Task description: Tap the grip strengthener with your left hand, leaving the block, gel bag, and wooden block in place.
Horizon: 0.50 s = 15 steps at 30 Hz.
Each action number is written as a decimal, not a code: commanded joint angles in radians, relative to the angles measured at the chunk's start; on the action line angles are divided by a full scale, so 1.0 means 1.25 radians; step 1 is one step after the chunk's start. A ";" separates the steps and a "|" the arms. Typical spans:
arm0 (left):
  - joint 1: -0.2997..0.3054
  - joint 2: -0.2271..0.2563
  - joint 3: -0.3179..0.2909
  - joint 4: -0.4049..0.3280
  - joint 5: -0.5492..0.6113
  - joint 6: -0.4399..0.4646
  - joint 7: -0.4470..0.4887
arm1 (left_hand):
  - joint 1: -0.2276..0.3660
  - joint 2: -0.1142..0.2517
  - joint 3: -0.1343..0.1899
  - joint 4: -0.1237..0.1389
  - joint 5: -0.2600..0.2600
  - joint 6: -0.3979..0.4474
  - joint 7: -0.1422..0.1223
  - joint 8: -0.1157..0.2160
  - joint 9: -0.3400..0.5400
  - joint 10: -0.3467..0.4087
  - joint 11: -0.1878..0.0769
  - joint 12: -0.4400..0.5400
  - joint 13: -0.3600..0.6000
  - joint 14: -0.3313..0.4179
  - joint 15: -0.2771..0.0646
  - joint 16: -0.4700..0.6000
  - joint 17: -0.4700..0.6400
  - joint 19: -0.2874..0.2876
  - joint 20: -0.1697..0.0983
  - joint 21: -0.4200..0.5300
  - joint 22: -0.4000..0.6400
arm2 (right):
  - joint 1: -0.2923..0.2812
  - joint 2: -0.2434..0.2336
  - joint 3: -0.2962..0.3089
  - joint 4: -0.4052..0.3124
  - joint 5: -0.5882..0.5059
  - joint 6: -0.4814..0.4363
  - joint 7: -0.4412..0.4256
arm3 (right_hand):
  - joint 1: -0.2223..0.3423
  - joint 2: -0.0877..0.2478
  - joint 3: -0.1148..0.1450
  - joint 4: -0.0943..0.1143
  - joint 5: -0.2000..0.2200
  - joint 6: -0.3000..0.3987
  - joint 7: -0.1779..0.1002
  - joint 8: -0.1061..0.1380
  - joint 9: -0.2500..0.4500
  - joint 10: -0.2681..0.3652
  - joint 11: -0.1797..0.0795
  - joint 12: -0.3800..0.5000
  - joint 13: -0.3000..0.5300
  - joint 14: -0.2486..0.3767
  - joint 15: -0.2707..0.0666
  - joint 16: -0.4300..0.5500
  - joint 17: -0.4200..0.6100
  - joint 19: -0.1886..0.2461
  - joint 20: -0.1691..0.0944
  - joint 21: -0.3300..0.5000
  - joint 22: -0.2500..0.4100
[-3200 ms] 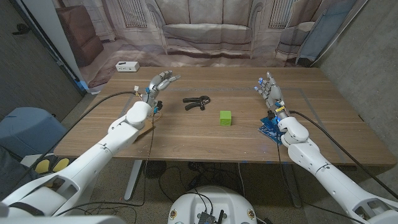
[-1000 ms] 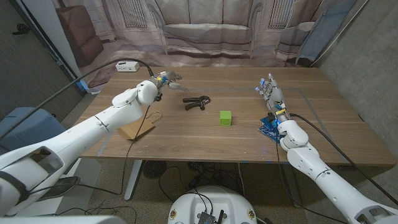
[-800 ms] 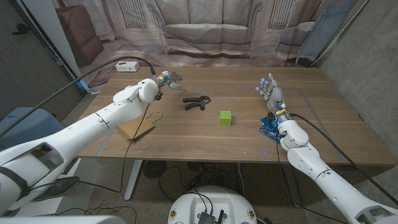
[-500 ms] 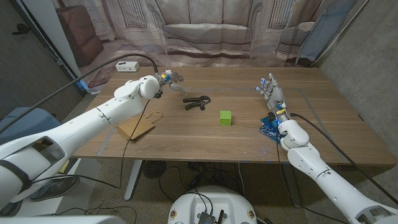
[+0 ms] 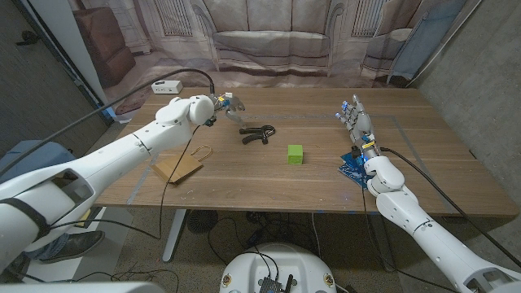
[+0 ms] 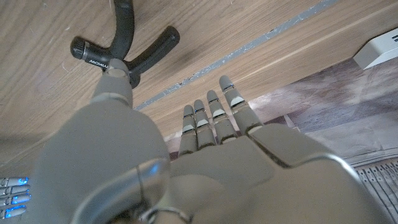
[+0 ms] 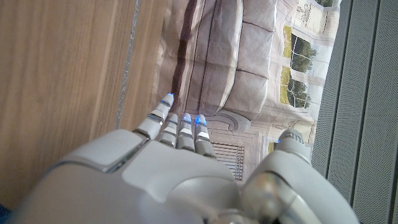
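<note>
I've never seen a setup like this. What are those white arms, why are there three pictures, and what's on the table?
It is a robot with two white arms, each ending in a robot hand, standing at a wooden table. The wide picture comes from a camera on its head, looking down. The other two come from cameras on its wrists, looking along the palm of each hand.

On the table lie a black V-shaped grip strengthener, a small green cube-shaped block, a flat piece of brown wood and a blue gel bag by the right arm.

The left robot hand reaches toward the grip strengthener, fingers apart, holding nothing. The right robot hand is open too, fingers pointing away from the robot.
</note>
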<state>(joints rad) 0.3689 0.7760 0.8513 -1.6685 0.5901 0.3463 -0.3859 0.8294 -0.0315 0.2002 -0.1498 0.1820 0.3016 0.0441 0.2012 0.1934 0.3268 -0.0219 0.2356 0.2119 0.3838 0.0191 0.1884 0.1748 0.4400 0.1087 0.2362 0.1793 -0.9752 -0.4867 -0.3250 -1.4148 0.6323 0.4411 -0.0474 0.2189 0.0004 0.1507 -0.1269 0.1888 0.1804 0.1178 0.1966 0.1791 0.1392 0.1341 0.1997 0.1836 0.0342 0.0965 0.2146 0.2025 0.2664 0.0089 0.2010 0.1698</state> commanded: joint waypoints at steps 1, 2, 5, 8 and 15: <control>-0.034 -0.034 0.035 0.043 0.051 -0.029 -0.053 | 0.004 -0.009 -0.004 0.004 0.002 0.008 -0.009 0.004 0.003 0.009 -0.009 0.000 0.004 0.008 -0.007 0.005 0.001 0.009 -0.003 0.000 0.003 | 0.000 0.003 0.000 0.002 0.002 0.002 0.000 | 0.009 -0.001 0.001 0.000 0.001 0.007 -0.003 -0.003 0.004 0.005 0.000 -0.002 0.002 0.004 0.000 0.000 0.001 0.004 0.005 -0.002 0.002; -0.037 -0.036 0.039 0.046 0.055 -0.032 -0.060 | 0.004 -0.010 -0.005 0.005 0.002 0.010 -0.010 0.004 0.003 0.012 -0.010 0.001 0.004 0.009 -0.010 0.005 0.001 0.012 -0.001 0.001 0.003 | 0.000 0.002 0.000 0.002 0.000 0.004 0.000 | 0.009 -0.001 0.001 0.000 0.001 0.007 -0.003 -0.003 0.004 0.005 0.000 -0.002 0.002 0.004 0.000 0.000 0.001 0.004 0.005 -0.002 0.002; -0.042 -0.044 0.046 0.054 0.065 -0.038 -0.069 | 0.002 -0.012 -0.007 0.006 0.002 0.016 -0.014 0.006 0.003 0.018 -0.015 0.003 0.005 0.011 -0.016 0.005 0.001 0.014 0.001 0.000 0.003 | -0.004 0.003 0.001 -0.002 0.002 0.003 -0.003 | 0.009 0.000 0.001 0.000 0.001 0.007 -0.003 -0.003 0.004 0.005 0.000 -0.002 0.002 0.004 0.000 0.000 0.001 0.004 0.006 -0.002 0.002; -0.045 -0.050 0.050 0.061 0.075 -0.043 -0.075 | 0.001 -0.013 -0.008 0.007 0.002 0.020 -0.015 0.008 0.003 0.023 -0.015 0.004 0.005 0.012 -0.017 0.005 0.001 0.015 0.000 0.000 0.003 | -0.007 0.001 0.002 -0.006 -0.001 0.003 -0.006 | 0.010 0.000 0.001 0.000 0.001 0.007 -0.003 -0.003 0.004 0.005 0.000 -0.003 0.002 0.004 0.000 0.000 0.001 0.004 0.006 -0.002 0.002; -0.042 -0.062 0.053 0.077 0.083 -0.053 -0.068 | 0.000 -0.013 -0.010 0.008 0.002 0.023 -0.013 0.007 0.003 0.025 -0.014 0.004 0.005 0.015 -0.016 0.005 0.002 0.014 -0.003 -0.002 0.004 | -0.017 -0.003 0.005 -0.016 0.000 0.000 -0.013 | 0.010 0.000 0.001 -0.001 0.001 0.007 -0.003 -0.003 0.004 0.005 0.000 -0.003 0.002 0.004 0.001 -0.001 0.002 0.005 0.006 -0.002 0.002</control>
<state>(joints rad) 0.3241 0.7262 0.9003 -1.6064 0.6596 0.3017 -0.4568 0.8278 -0.0434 0.1906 -0.1404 0.1820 0.3199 0.0268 0.2082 0.1933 0.3486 -0.0358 0.2356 0.2165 0.3964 0.0067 0.1884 0.1748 0.4521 0.1073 0.2362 0.1793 -0.9824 -0.4854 -0.3230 -1.4199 0.6339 0.4439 -0.0533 0.2189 0.0004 0.1507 -0.1269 0.1888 0.1804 0.1178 0.1967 0.1791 0.1392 0.1341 0.1998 0.1836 0.0340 0.0964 0.2146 0.2024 0.2699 0.0125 0.2010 0.1697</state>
